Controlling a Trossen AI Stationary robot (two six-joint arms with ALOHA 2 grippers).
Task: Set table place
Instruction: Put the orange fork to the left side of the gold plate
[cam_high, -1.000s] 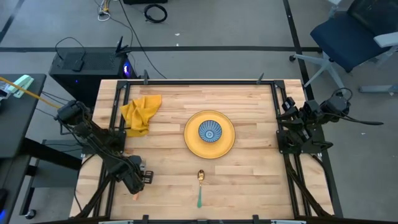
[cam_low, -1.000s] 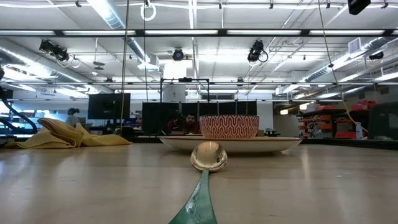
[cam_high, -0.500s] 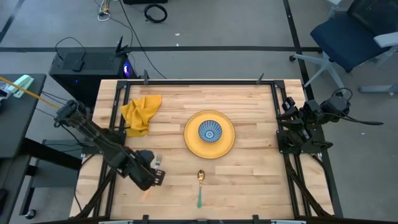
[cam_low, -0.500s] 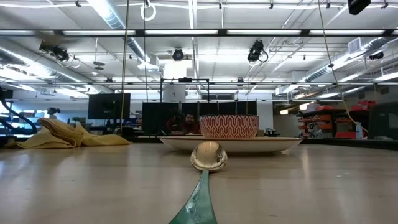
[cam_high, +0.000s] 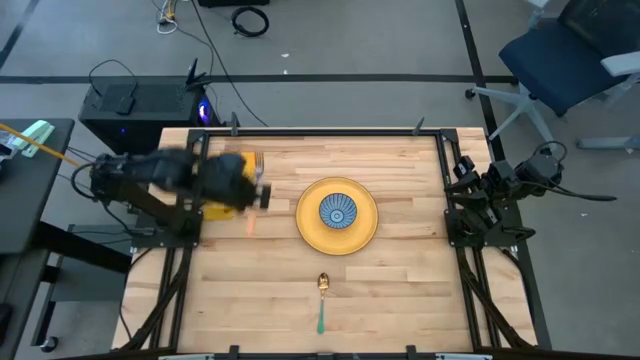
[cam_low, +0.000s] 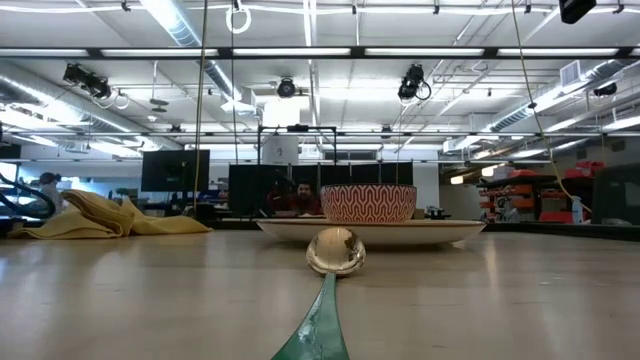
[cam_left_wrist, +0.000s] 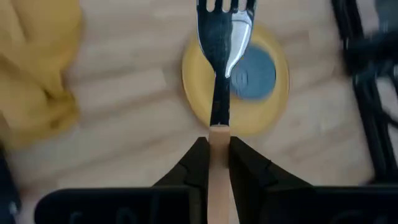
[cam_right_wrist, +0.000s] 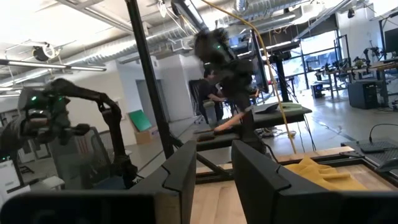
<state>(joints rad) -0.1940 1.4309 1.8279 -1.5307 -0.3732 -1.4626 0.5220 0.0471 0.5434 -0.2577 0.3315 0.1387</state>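
- Pinching a fork (cam_left_wrist: 222, 56) by its handle, the left end effector (cam_left_wrist: 216, 163) hangs over the surface (cam_high: 400, 290) beside the yellow cloth (cam_high: 222, 196).
- Right end effector (cam_right_wrist: 214, 167), spread, waits at the surface's right edge.

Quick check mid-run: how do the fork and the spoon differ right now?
The fork is clamped by its pale handle in the left gripper, held above the table; the spoon lies free on the wood, below the yellow plate in the high view. The fork's handle looks tan or orange, the spoon's green. The fork's head is dark, shiny metal, the spoon's bowl golden. Both are single utensils near that plate.
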